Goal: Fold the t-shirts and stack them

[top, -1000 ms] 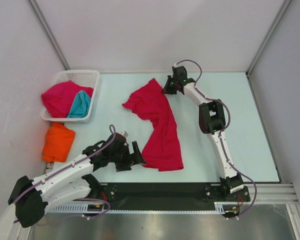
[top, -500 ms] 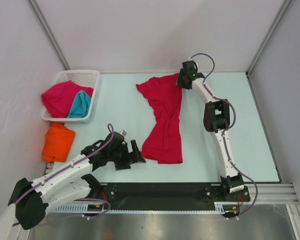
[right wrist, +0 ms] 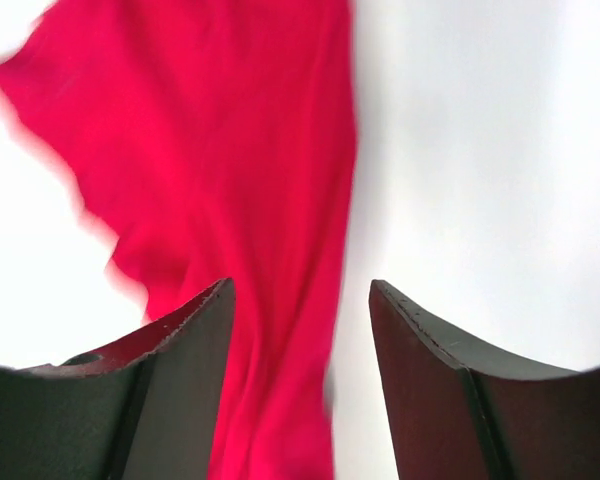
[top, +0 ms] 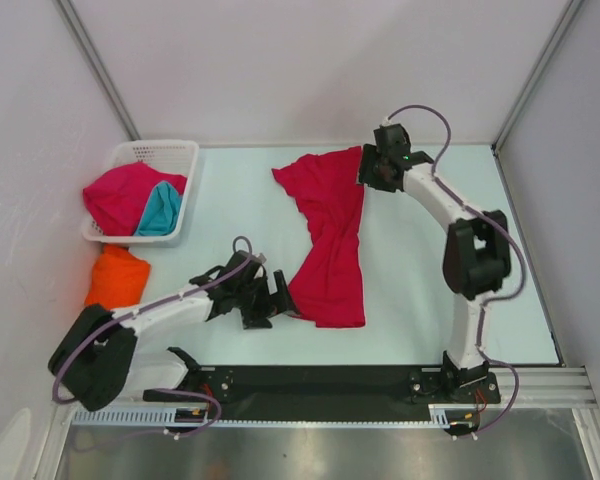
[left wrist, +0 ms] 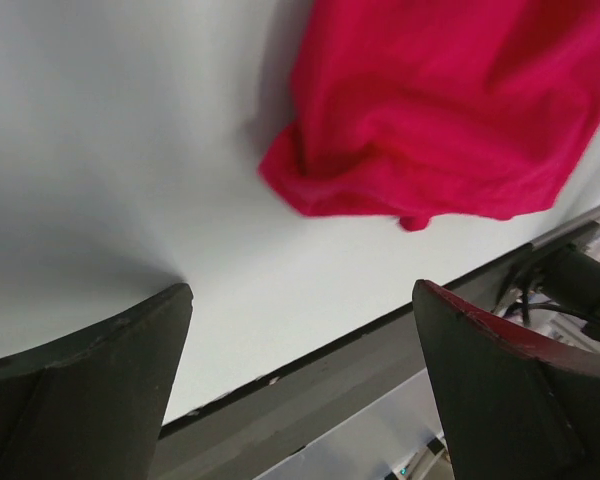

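Note:
A crimson-red t-shirt (top: 330, 230) lies crumpled and long in the middle of the table, running from the far edge toward me. My right gripper (top: 373, 165) hovers at its far right corner. In the right wrist view its jaws (right wrist: 300, 285) stand open above the red cloth (right wrist: 230, 170), gripping nothing. My left gripper (top: 280, 297) sits low beside the shirt's near left corner. It is wide open (left wrist: 302, 288), with the bunched hem (left wrist: 440, 110) just ahead of its fingers. Another red t-shirt (top: 120, 195) and a teal one (top: 162, 212) fill the basket. A folded orange t-shirt (top: 117, 283) lies beside it.
The white lattice basket (top: 185, 160) stands at the far left against the wall. The black rail (top: 330, 380) carrying the arm bases runs along the near table edge, close behind my left gripper. Walls close in the left, far and right sides.
My right gripper pulled the shirt's far corner to the right and farther back, then opened and let go. My left arm swung right, closer to the shirt's near corner.

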Robot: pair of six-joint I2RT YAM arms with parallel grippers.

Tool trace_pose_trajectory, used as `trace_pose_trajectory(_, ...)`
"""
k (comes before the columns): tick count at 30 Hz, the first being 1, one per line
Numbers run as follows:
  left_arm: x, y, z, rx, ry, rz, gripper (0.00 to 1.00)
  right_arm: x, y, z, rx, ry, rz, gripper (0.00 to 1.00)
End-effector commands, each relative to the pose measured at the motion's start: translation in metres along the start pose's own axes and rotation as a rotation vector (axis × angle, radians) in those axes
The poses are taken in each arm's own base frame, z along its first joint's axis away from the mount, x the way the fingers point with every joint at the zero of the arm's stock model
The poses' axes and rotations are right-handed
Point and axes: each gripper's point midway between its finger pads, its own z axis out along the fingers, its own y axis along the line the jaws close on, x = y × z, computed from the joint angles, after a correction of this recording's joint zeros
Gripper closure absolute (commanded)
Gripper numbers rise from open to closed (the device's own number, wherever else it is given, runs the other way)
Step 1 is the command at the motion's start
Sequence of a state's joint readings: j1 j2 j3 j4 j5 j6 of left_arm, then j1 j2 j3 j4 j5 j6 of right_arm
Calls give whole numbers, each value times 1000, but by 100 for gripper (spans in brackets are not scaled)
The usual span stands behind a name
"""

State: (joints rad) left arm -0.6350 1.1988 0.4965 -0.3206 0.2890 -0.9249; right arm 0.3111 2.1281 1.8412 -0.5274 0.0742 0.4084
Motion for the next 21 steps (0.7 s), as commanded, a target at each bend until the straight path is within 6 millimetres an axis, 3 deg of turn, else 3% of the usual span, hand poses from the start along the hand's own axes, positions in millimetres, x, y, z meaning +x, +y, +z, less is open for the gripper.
trace_pose_trajectory(1,-27,-40,16,134,-26,63,1,33,27,-87,-96,-43,-45,38)
trace_pose_trajectory(2,-31,-45,18,153,-37,69,1,49,26,-95,-95,-27,-54,38)
trace_pose_trajectory(3,-31,-44,22,152,-33,69,1,51,29,-116,-115,-48,-44,38)
trace_pose_trajectory(4,-32,-44,24,151,-34,70,1,85,24,-115,-107,15,-58,38)
trace_pose_trajectory(7,-33,-37,35,136,-37,61,0,114,27,-143,-152,47,-52,38)
trace_pose_trajectory(8,-35,-38,39,147,-40,62,1,133,21,-145,-140,83,-59,38)
trace_pose_trajectory(10,-31,-34,43,147,-29,50,0,144,20,-160,-145,81,-68,38)
trace_pose_trajectory(13,-31,-37,46,171,-27,40,3,159,6,-166,-116,101,-76,38)
trace_pose_trajectory(15,-32,-41,45,190,-27,44,15,164,0,-166,-100,111,-85,38)
trace_pose_trajectory(19,-36,-52,42,223,-33,51,73,172,1,-163,-107,133,-70,38)
trace_pose_trajectory(21,-38,-59,40,238,-36,56,79,179,5,-162,-129,152,-59,39)
